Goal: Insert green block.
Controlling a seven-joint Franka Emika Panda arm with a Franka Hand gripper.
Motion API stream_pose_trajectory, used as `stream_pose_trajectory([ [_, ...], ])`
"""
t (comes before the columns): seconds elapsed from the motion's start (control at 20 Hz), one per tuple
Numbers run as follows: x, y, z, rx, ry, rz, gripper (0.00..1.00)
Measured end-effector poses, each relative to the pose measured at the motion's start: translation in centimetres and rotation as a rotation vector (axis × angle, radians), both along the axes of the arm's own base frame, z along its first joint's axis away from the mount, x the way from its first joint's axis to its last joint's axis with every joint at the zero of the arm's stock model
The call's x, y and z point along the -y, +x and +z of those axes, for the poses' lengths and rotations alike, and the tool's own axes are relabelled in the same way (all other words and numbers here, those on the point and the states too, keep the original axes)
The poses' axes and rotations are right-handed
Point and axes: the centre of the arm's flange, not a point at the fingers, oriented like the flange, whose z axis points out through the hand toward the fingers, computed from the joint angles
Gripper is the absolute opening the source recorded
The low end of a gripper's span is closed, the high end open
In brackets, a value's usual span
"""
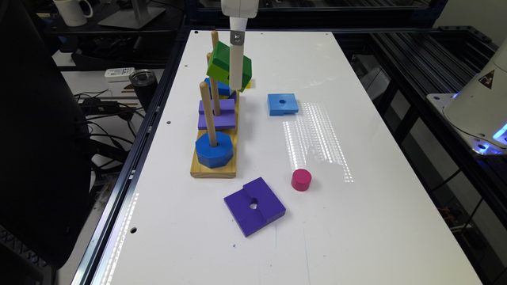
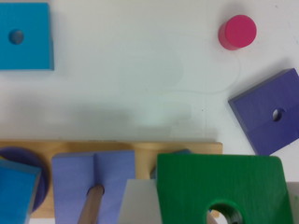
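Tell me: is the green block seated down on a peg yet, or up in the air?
Up in the air. The green block is held tilted by the gripper near the peg tops, well above the wooden base. Whether a peg has entered its hole: cannot tell.

Purple square (image 1: pixel 254 206) near pink cylinder (image 1: pixel 301 179); light-blue square (image 1: pixel 282 104) apart; blue octagon (image 1: pixel 214 150) on pegboard (image 1: pixel 214 169).

My white rectangular tabletop (image 1: pixel 356 221) carries a bright patch of reflected light. Upper left of the frame: a white ceramic mug (image 1: pixel 71 11), a dark metal tumbler (image 1: pixel 143 84), tangled black cables (image 1: pixel 103 111).
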Motion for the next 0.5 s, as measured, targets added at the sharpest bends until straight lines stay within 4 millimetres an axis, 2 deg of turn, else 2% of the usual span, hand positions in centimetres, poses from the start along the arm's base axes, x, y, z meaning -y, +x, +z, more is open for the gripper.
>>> stream_pose_trajectory([
  [0.25, -0.1, 0.2, 0.1, 0.004, 0.002, 0.001, 0.0],
  [0.5, -0.1, 1.6, -0.1, 0.011, 0.013, -0.002, 0.0],
])
